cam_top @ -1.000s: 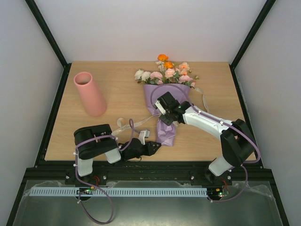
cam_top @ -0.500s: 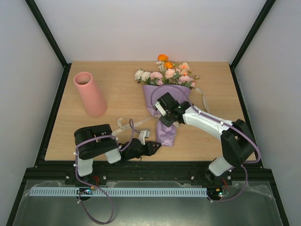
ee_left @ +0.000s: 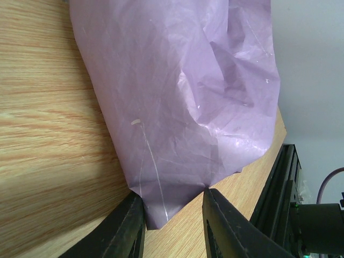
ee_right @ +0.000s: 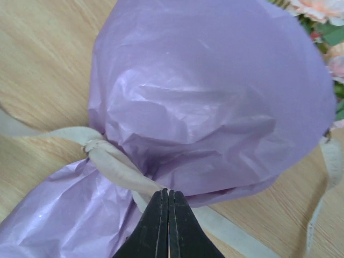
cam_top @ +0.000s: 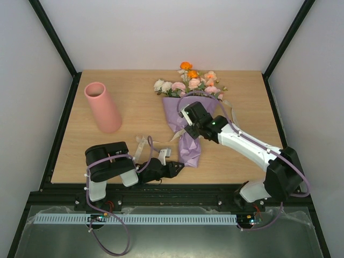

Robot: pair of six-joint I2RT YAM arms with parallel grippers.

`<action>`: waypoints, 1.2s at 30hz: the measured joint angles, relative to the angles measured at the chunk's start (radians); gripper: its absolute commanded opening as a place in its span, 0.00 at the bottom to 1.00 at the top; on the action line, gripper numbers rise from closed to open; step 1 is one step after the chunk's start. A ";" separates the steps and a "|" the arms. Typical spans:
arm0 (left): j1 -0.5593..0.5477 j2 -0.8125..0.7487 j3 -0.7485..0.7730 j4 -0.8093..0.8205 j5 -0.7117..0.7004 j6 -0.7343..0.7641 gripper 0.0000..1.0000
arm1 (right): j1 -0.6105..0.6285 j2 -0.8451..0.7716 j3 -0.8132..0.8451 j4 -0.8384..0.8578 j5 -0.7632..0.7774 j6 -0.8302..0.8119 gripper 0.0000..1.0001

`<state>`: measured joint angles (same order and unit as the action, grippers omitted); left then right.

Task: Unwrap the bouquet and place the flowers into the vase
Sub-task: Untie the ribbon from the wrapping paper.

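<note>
Since a second earlier the right arm [cam_top: 247, 145] had been swung outward: its elbow was carried toward the right edge of the table [cam_top: 140, 91], and its wrist was drawn slightly toward the bloom end of the bouquet [cam_top: 173, 107]. The right gripper [ee_right: 167, 196] was seen with its fingertips pressed flat together, set against the cream ribbon [ee_right: 115, 164] where it was tied round the waist of the lilac wrapping paper [ee_right: 215, 97] – whether any ribbon was pinched between them could not be told. The left gripper [ee_left: 172, 194] was held low near the front edge with its jaws apart, and the bottom corner of the wrapping paper was seen lying between them, unsqueezed. The bouquet was laid flat near the middle of the table, still wrapped and tied, with the flowers [cam_top: 189, 83] pointed at the far edge and loose ribbon ends trailed out on both sides. The vase [cam_top: 103, 107] was stood at the left side of the table, well apart from the bouquet and from both grippers
</note>
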<state>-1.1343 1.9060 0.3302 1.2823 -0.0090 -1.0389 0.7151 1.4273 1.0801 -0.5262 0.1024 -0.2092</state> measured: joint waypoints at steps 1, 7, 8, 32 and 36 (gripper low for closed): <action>0.000 0.000 0.000 0.000 0.000 0.000 0.47 | 0.000 -0.005 0.000 0.003 0.016 0.004 0.01; 0.000 0.000 0.000 0.000 -0.001 0.000 0.47 | 0.001 -0.065 0.011 0.044 0.168 0.043 0.01; 0.000 0.000 0.000 0.000 -0.001 0.000 0.47 | 0.001 -0.079 0.019 0.049 0.196 0.055 0.01; -0.007 -0.077 0.016 -0.134 -0.011 0.019 0.56 | 0.001 -0.344 -0.162 0.243 0.359 0.463 0.55; -0.009 -0.158 0.016 -0.226 -0.025 0.040 0.59 | -0.015 -0.401 -0.267 0.254 0.323 0.670 0.51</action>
<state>-1.1435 1.7481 0.3462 1.0565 -0.0338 -0.9989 0.7002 1.0260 0.8131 -0.2726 0.4255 0.4606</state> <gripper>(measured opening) 0.573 0.541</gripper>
